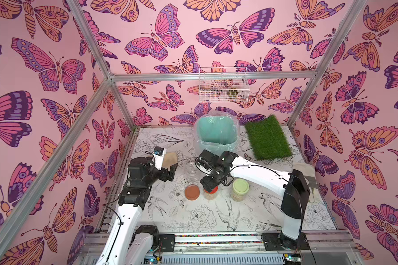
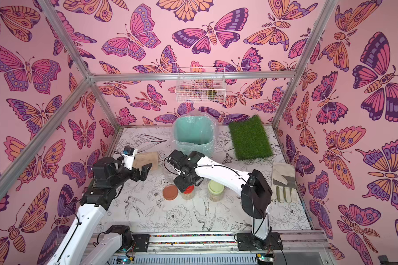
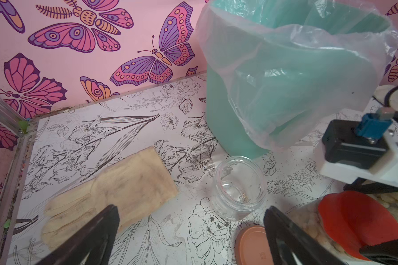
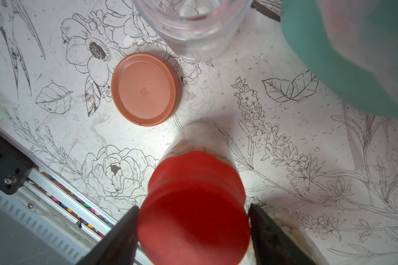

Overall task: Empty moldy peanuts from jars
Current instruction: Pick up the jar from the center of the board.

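Straddling the lid: the right tool (image 4: pixel 192 206) reaches down over the red lid (image 4: pixel 195 179) with one jaw on each side of its rim. Both look to be at the plastic, but I cannot tell whether they pinch it.
Left tool: the left tool (image 3: pixel 191 207) is spread wide and holds nothing. It hangs over the tabletop (image 1: pixel 193 218) between the leather glove (image 3: pixel 124 183) and the jars, probably so it can steady a jar body while the lid is twisted.
Red-lidded jar: the red-lidded jar (image 1: pixel 210 195) stands upright near the middle of the tabletop, sealed, with moldy peanuts (image 3: pixel 311 226) heaped inside.
Green-lidded jar: the green-lidded jar (image 1: pixel 240 190) stands just beside it toward the right edge, capped and also holding peanuts.
Empty jar: the empty jar (image 3: pixel 239 185) stands open and upright between the red-lidded jar and the bin, with only crumbs left in it.
Brown lid: the brown lid (image 4: pixel 145 88) lies flat just beside the red-lidded jar on its left-edge side, clear of the pouring path.
Bin: the lined mint-green bin (image 3: pixel 228 114) sits at the middle of the far edge with its mouth open, near enough to the jars for a short carry.
Step in hand: judging by this, the red lid is being unscrewed. One jar of three looks done.
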